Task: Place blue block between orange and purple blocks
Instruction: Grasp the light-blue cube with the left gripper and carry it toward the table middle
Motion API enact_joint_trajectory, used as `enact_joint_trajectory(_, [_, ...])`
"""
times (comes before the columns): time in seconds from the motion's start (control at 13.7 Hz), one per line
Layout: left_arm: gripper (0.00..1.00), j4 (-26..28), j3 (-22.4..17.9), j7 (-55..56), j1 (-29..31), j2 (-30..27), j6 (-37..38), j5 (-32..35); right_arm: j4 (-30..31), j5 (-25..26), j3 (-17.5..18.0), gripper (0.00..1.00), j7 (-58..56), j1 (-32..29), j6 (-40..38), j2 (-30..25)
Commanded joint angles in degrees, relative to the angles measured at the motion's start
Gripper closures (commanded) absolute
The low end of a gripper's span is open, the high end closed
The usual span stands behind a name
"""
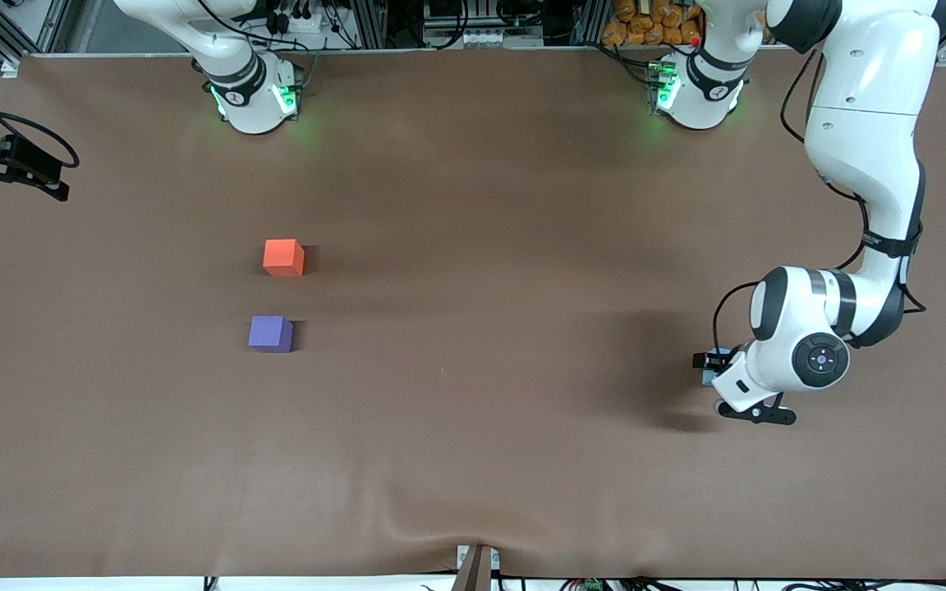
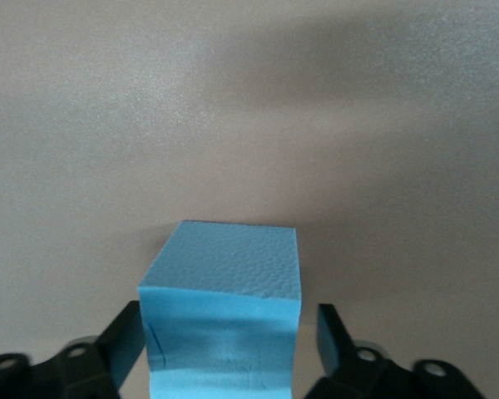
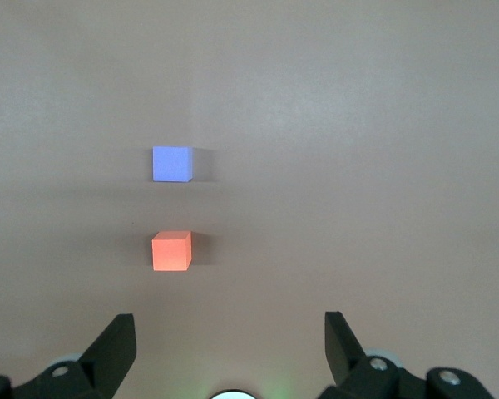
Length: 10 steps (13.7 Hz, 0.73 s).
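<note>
From the front, the left hand (image 1: 719, 379) sits low near the worktop's (image 1: 473, 460) left-arm edge, the blue block (image 1: 716, 362) barely showing. Orange block (image 1: 283, 257) and purple block (image 1: 270, 334) sit well apart from it, bare worktop between.

Left wrist: the fingers (image 2: 123, 341) flank the blue block (image 2: 224, 307), gaps showing.

Right wrist: the right hand (image 3: 229, 353) gapes wide, high up and off to the side of both blocks, waiting.
</note>
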State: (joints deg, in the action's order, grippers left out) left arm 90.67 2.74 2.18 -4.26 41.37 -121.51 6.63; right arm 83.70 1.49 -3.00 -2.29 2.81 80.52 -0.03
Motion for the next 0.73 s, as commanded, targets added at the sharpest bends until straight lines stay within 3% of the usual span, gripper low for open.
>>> enact_joint_trajectory(0.0, [0.86, 0.3, -0.01, 0.11, -0.66, -0.59, -0.57, -0.03, -0.82, 0.35, -0.17, 0.0, -0.26, 0.17, -0.1, 0.38])
enact_joint_trajectory(0.07, [0.97, 0.38, 0.08, 0.46, -1.1, -0.68, -0.48, 0.05, -0.82, 0.35, -0.17, 0.0, -0.26, 0.17, -0.1, 0.38])
enact_joint_trajectory(0.15, [0.99, 0.3, 0.25, 0.81, -2.06, -0.94, -0.05, -0.03, -0.82, 0.35, -0.17, 0.0, -0.26, 0.17, -0.18, 0.38])
enact_joint_trajectory(0.36, [0.98, 0.12, 3.4, 6.67, -6.19, -4.88, 2.32, -0.03, -0.82, 0.27, -0.17, 0.0, -0.26, 0.17, -0.1, 0.38])
enact_joint_trajectory(0.44, [0.92, -0.14, 5.5, 10.01, -7.51, -6.12, 3.81, -0.03, -0.82, 0.27, -0.17, 0.0, -0.26, 0.17, -0.1, 0.38])
enact_joint_trajectory(0.66, [0.92, -1.37, 13.58, 25.01, -11.29, -7.71, 4.79, -0.03, -0.82, 0.27, -0.17, 0.0, -0.26, 0.17, -0.1, 0.38])
